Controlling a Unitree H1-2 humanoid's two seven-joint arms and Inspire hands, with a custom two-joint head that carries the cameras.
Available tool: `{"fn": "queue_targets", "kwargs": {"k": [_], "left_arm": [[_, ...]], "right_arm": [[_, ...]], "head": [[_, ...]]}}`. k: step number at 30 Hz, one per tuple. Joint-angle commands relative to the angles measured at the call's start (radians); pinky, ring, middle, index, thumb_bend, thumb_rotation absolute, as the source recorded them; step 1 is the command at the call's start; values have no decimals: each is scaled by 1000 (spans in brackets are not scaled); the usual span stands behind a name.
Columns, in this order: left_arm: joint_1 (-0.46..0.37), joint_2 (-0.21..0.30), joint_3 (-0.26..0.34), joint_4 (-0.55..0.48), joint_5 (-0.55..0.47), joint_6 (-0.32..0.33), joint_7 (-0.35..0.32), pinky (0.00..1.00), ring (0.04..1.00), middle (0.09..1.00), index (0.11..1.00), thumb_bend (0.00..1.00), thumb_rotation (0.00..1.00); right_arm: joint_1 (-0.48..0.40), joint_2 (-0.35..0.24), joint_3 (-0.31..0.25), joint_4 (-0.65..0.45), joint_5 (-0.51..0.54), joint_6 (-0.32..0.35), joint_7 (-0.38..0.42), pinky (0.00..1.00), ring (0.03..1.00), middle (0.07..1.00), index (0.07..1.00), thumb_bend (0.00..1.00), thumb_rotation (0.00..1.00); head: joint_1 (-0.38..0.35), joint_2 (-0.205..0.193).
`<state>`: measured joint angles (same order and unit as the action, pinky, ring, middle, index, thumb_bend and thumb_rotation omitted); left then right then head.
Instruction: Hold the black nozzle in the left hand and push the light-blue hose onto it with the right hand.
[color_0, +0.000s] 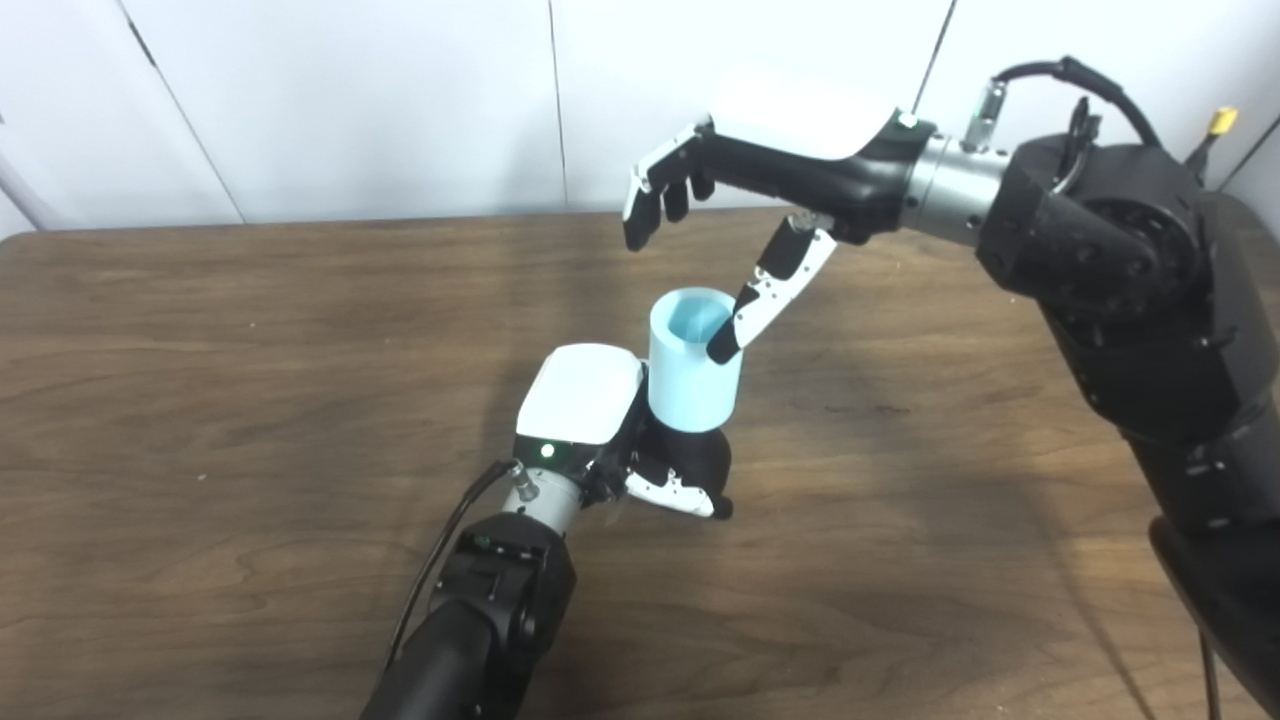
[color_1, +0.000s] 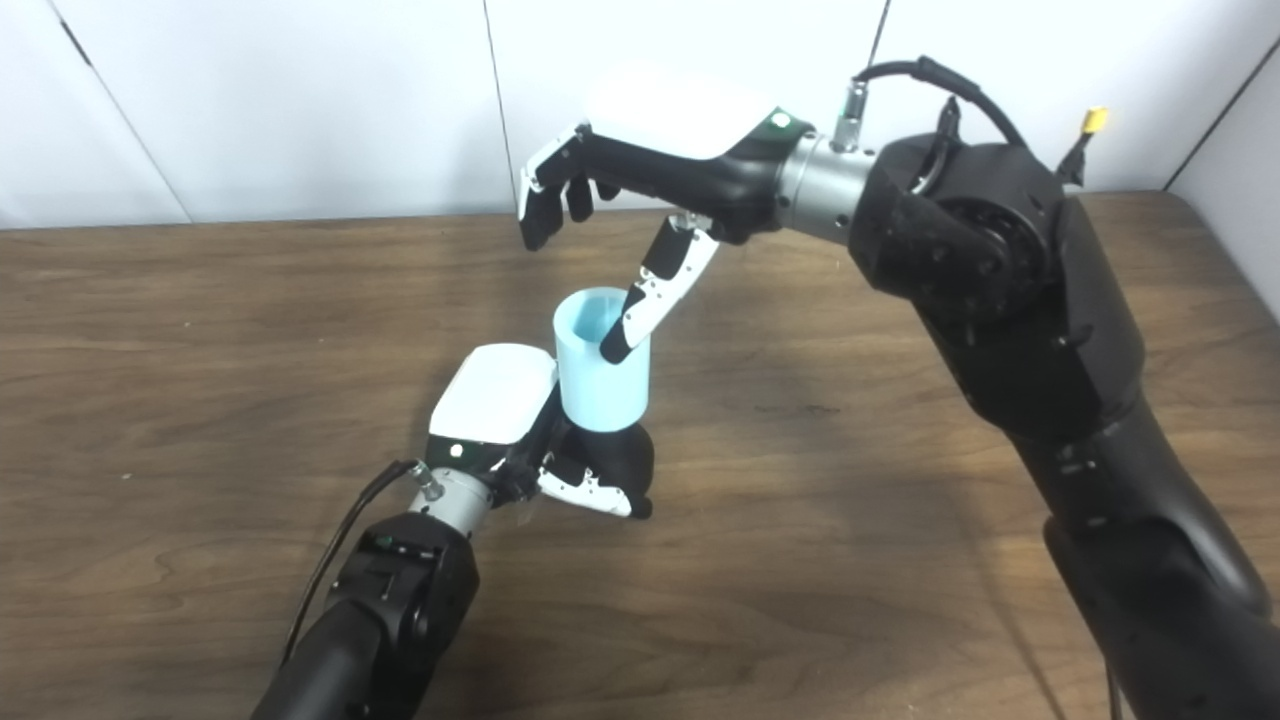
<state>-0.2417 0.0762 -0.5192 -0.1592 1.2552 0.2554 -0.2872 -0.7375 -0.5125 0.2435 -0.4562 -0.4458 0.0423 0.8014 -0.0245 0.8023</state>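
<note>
The black nozzle (color_0: 700, 458) stands on the wooden table near its middle, and my left hand (color_0: 610, 430) is shut around it. The light-blue hose (color_0: 693, 372), a short wide tube, sits upright on top of the nozzle with its open end facing up. My right hand (color_0: 760, 165) hovers above and behind the hose with its fingers spread apart. Its thumb tip (color_0: 724, 348) hangs down at the hose's right rim; touching or just in front, I cannot tell. The nozzle's lower part is partly hidden by my left fingers.
The brown wooden table (color_0: 250, 400) runs to a white wall at the back. My right arm (color_0: 1150, 330) crosses the table's right side. My left forearm (color_0: 480, 610) comes up from the bottom edge.
</note>
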Motion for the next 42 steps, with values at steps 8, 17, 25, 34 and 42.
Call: {"fn": "queue_targets", "kwargs": {"k": [8,17,25,34,42], "left_arm": [[-4,-2,0,-15,-6,-9,-11,497,546,514,445,497,0],[-5,-4,2,-11,-11,-10,-5,497,548,510,447,498,0],[-7,-1,3,-21,-13,-5,-22,514,550,513,446,497,0],[-4,-2,4,-19,-17,-5,-19,511,550,515,442,497,0],[-5,-4,5,-22,-17,2,-36,507,549,515,444,497,0]], "right_arm": [[45,-66,-39,-81,1,43,-10,660,738,743,745,730,658],[143,-86,-64,-129,-14,36,-33,790,866,866,872,678,793],[232,-83,-55,-150,-87,-40,-59,986,998,997,977,668,986],[283,-65,-41,-159,-144,-102,-67,1000,1000,1000,1000,686,1000],[297,-51,-20,-175,-151,-98,-49,1000,1000,1000,1000,688,1000]], "head": [[-1,1],[2,1],[1,2],[3,4],[3,5]]}}
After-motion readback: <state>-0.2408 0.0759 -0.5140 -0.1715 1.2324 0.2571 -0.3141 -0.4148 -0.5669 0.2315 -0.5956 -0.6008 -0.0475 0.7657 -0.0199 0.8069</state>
